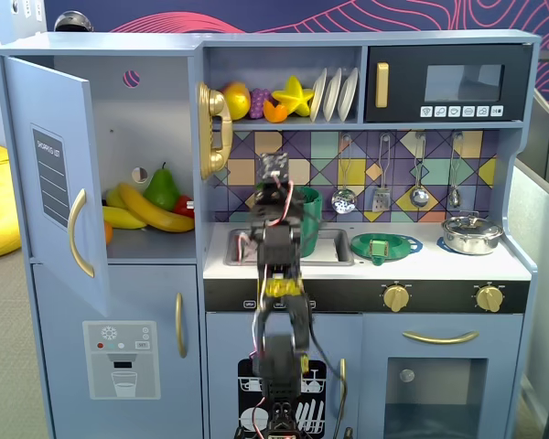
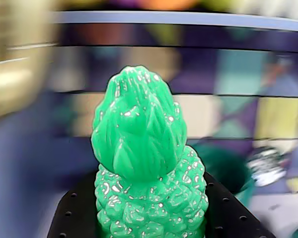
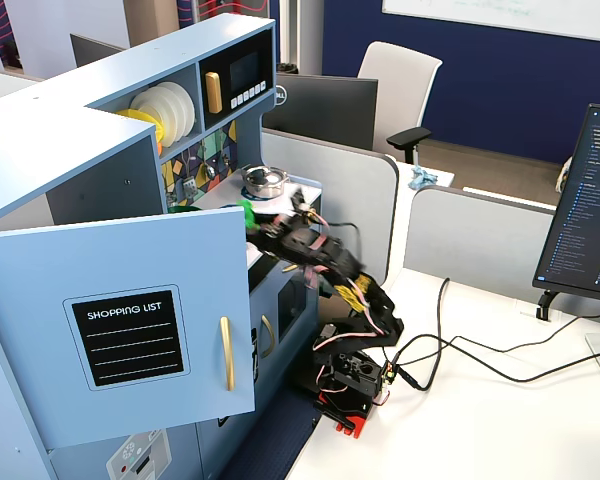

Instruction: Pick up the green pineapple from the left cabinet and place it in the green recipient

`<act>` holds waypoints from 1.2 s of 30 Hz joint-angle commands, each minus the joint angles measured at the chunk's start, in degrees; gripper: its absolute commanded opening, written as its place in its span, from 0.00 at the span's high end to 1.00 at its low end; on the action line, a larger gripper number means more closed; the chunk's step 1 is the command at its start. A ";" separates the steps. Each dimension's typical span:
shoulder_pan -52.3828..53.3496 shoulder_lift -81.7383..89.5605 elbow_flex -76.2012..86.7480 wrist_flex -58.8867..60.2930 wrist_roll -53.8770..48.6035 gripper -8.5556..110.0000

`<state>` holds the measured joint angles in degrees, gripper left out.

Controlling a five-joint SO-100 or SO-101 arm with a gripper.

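In the wrist view the green pineapple (image 2: 149, 168), bumpy with a leafy tuft, stands upright between the black fingers (image 2: 72, 218) of my gripper (image 2: 151, 220), which is shut on it. In a fixed view the gripper (image 1: 274, 176) hangs above the sink, in front of the tiled wall, and hides the fruit. Just behind and right of it stands the green recipient (image 1: 311, 216), a dark ribbed jug, which is a blur (image 2: 223, 166) in the wrist view. The left cabinet (image 1: 151, 128) has its door (image 1: 55, 183) swung open. From the side, a bit of the pineapple (image 3: 247, 212) shows at the gripper (image 3: 256, 222).
A pear (image 1: 162, 187) and bananas (image 1: 151, 210) lie in the open cabinet. A flat green dish (image 1: 384, 245) and a steel pot (image 1: 471, 234) sit on the counter right of the sink (image 1: 325, 247). Utensils (image 1: 382, 187) hang on the wall, and a gold phone (image 1: 213, 128) is at the cabinet's edge.
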<state>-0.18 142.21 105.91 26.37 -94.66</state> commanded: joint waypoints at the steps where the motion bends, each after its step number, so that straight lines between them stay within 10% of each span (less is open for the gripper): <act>1: 1.23 -12.74 -8.61 -9.84 -1.67 0.93; 14: 1.85 -44.21 -36.74 -9.67 -4.92 0.91; 19: 3.43 -44.03 -35.60 -8.96 2.81 0.62; 24: 4.75 -42.80 -34.19 -8.44 3.25 0.59; 36: -0.09 -1.67 7.73 1.32 -0.53 0.62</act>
<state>1.32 123.66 98.88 24.96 -93.52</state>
